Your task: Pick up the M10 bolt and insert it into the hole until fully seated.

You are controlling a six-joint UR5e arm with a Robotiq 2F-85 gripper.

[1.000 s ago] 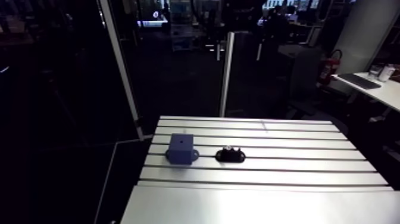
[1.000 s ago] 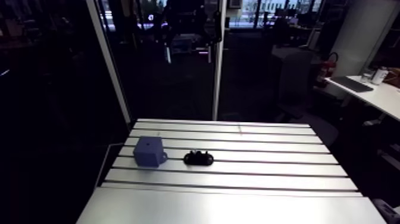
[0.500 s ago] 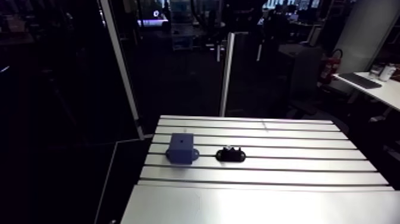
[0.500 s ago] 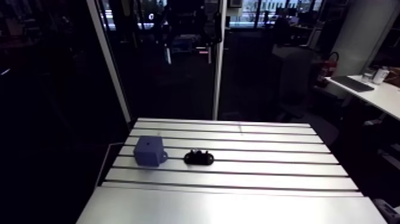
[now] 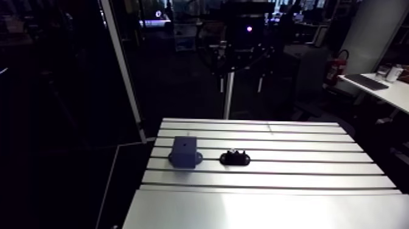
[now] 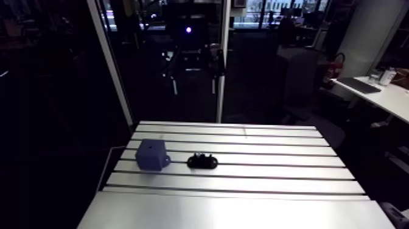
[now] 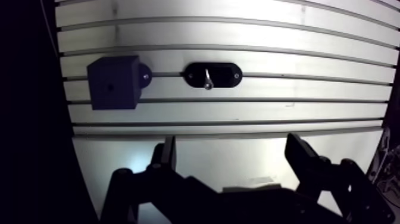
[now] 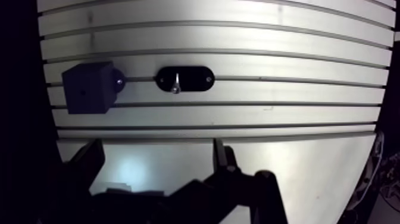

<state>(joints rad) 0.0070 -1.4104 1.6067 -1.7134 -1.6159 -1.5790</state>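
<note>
Bolt (image 7: 207, 79): held standing in black holder (image 7: 226, 75) on table (image 7: 238, 113), just beside blue block (image 7: 113, 82), ahead of gripper (image 7: 231, 144). Jaws: spread wide, nothing held. Risk: bolt may be missed or tipped if approached off-centre; if gripped askew, jamming at hole (image 7: 110, 87) is likely.

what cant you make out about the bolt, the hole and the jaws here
bolt: too small in both views, thread and size unreadable.
hole in the blue block: a mere dot in the wrist view, depth hidden.
jaws: small and dark in the arm view, gap unreadable there.
</note>
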